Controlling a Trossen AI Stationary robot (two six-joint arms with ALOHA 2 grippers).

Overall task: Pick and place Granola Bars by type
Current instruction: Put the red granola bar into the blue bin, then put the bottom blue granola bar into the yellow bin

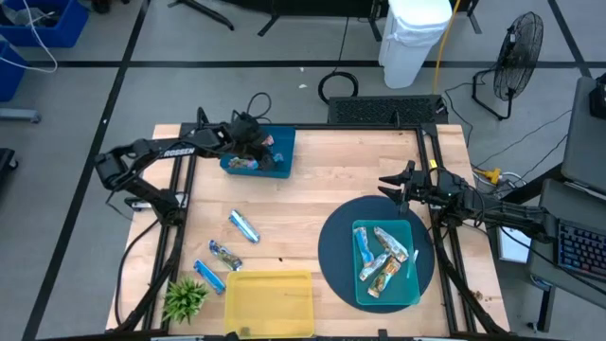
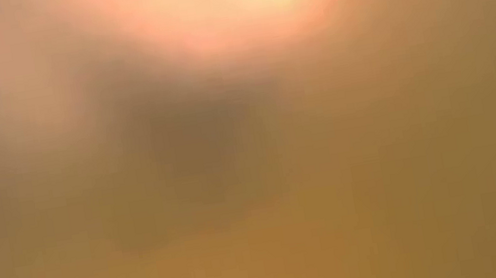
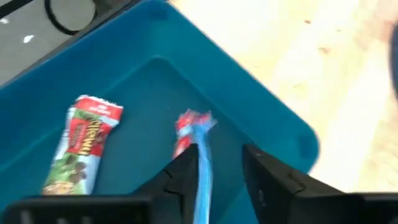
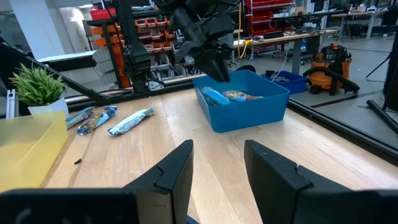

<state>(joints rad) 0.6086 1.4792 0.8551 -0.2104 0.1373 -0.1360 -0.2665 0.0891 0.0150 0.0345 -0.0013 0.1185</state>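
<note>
Dark fingers (image 3: 186, 171) of the left end effector (image 1: 254, 144) fill the left wrist view, spread narrowly, with a blue-silver bar (image 3: 200, 165) lying against one of them inside the blue bin (image 1: 284, 152) at the desk's (image 1: 303, 204) 11 o'clock. A red-green bar (image 3: 84, 143) lies beside it. Three more bars (image 1: 244, 225) rest loose at 8 o'clock near the yellow tray (image 1: 270, 301); others fill the teal tray (image 1: 409, 284) at 4 o'clock. Right end effector (image 1: 393, 185) hovers empty, fingers apart, at 2 o'clock.
</note>
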